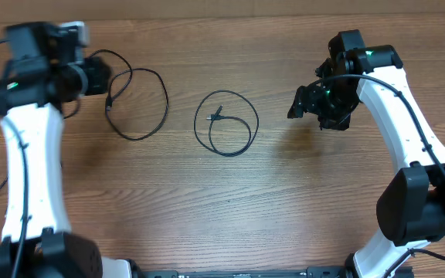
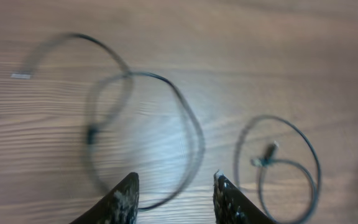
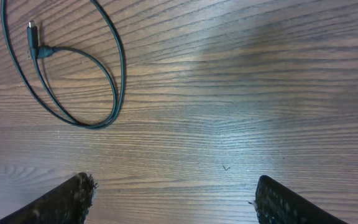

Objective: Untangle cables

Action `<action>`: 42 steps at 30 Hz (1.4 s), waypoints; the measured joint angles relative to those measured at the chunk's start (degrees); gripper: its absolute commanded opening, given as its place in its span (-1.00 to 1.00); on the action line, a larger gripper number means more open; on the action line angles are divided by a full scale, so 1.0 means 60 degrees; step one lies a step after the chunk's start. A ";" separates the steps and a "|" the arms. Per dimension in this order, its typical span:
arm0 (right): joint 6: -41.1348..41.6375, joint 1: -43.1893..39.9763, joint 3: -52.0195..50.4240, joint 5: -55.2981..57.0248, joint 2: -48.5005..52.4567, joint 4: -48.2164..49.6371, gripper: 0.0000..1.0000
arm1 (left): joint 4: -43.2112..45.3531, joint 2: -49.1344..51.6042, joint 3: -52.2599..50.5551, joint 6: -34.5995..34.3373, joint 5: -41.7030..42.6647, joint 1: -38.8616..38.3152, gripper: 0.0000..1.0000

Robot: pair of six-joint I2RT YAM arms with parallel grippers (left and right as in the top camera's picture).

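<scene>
bright even light, pale glare on the table (image 3: 247, 50), faint shadows, cables (image 2: 194, 127) motion-blurred in left wrist view

Motion-blurred large cable loop (image 2: 191, 121)

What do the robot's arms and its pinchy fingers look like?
The left arm and right arm have smooth white tube-like shells with chunky black joints. A thin black wire runs along each, and a little green light glows near the wrist. The left gripper and right gripper each have two black fingers with scuffed, speckled tips.
</scene>
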 measured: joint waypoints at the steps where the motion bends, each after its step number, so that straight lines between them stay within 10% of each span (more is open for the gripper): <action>1: 0.0000 0.0000 0.0000 0.0000 0.0000 0.0004 0.63 | 0.0004 0.0204 0.0000 0.0000 0.0025 -0.0215 -0.24; 17: 0.0000 0.0000 0.0000 0.0000 0.0000 -0.0109 0.63 | 0.0335 0.4080 -0.0047 0.0000 -0.2390 -0.2659 -0.19; 42: -0.0004 0.0000 0.0000 0.0000 0.0000 -0.0244 0.63 | 0.1027 0.4754 -0.0131 0.0000 -0.3388 -0.3024 -0.20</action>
